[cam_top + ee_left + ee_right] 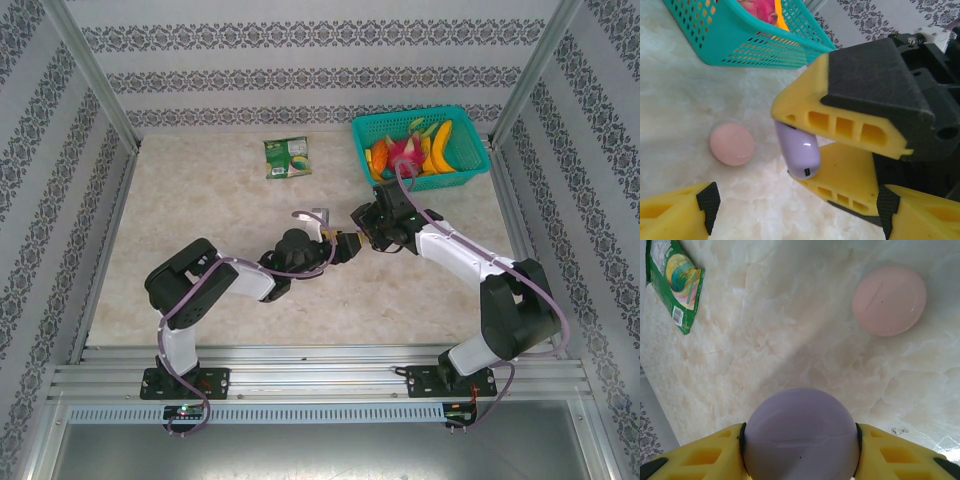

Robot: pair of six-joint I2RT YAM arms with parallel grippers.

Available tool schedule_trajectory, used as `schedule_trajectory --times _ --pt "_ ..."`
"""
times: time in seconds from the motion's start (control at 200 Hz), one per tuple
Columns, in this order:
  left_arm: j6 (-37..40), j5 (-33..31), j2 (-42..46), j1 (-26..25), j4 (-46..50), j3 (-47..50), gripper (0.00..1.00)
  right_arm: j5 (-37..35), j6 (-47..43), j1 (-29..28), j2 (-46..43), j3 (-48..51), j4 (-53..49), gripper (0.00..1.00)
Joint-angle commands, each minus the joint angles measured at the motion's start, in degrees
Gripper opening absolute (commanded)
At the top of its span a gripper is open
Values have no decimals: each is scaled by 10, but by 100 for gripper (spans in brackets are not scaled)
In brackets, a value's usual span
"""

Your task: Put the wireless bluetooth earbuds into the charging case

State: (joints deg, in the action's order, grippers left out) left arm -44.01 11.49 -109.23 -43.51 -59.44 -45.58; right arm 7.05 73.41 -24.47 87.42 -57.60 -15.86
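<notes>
A round lavender charging case [801, 435] sits clamped between the yellow fingers of my right gripper [801, 442], above the table at its middle [362, 228]. Its seam looks closed. From the left wrist I see this case [799, 150] edge-on, a small port at its lower end. My left gripper [797, 207] faces it from close by, fingers [675, 215] spread wide with nothing between them; in the top view it [335, 233] almost meets the right gripper. A second, pale pink round case [889, 300] lies flat on the table [731, 144]. The wireless bluetooth earbuds are out of view.
A teal basket [470, 165] of toy fruit stands at the back right, its wall [745, 47] close behind the grippers. A green snack packet [288, 157] lies at the back centre [672, 282]. Metal frame rails edge the marble-look tabletop [200, 210].
</notes>
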Motion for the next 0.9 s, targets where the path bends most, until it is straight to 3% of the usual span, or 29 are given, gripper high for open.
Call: schedule_trajectory --times 0.0,0.24,0.674,0.894 --pt "-11 13 -20 -8 -40 -22 82 10 12 7 8 -9 12 39" --pt "-19 9 -50 -9 -58 -38 73 15 18 7 4 -3 18 39" --pt "-28 -8 -84 -9 -66 -75 67 24 31 9 -10 10 26 39" --pt "-38 -25 -101 -9 -76 -83 57 28 35 13 -20 20 28 38"
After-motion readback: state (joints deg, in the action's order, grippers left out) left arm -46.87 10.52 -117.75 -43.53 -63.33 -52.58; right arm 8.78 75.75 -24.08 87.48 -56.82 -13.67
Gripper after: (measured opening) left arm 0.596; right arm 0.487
